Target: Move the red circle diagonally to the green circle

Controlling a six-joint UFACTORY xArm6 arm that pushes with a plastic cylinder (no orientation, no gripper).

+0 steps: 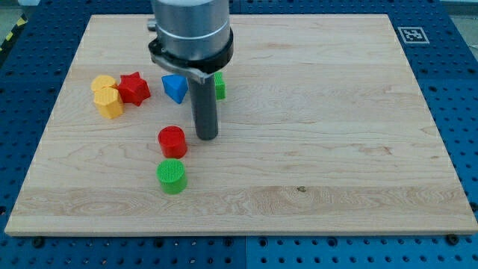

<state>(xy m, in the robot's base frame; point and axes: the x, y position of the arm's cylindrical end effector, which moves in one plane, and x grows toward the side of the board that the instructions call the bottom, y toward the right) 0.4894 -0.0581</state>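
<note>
My tip (207, 137) holds nothing and sits just right of the red circle (172, 141), which lies just above the green circle (172, 175), nearly touching. The move looks almost done; little remains.

Light: we see bright, even light from above on the wooden board (314, 112).
Shadows: ours are short and soft, tucked under the green circle (172, 176) and red circle (172, 141).
Glare: we notice none.
Focus: our view is sharp throughout.
</note>
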